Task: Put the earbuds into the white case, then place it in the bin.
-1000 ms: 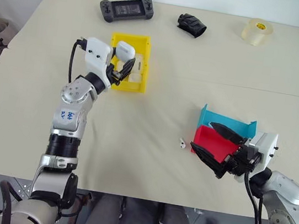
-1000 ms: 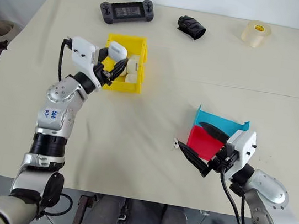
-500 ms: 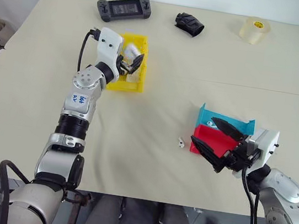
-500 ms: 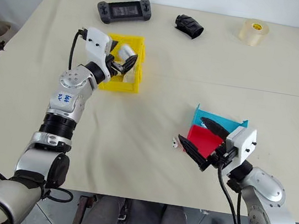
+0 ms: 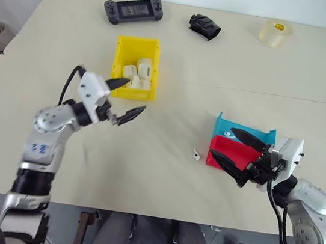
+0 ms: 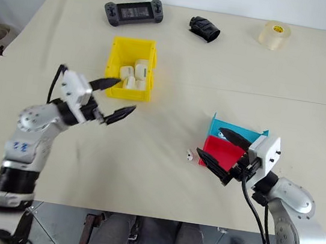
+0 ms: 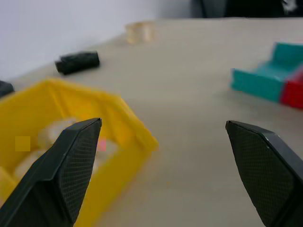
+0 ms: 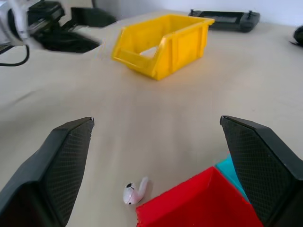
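Both grippers gape empty (fingers spread wide): left gripper (image 5: 120, 99) angled rightward, right gripper (image 5: 236, 153) angled leftward.

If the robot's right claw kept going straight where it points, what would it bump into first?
Probably the little white earbud lying on the table just ahead of the open right gripper, beside the red tray. If it passes above that, the yellow bin comes next.

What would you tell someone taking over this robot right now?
Left pincer: open, empty, just in front of the yellow bin.
Right pincer: open, empty, over the red tray.
White cases lie in the bin. One earbud lies loose on the table beside the red tray; a small white thing in the blue tray may be another.
Done: cases binned. Left: probably the loose earbud.
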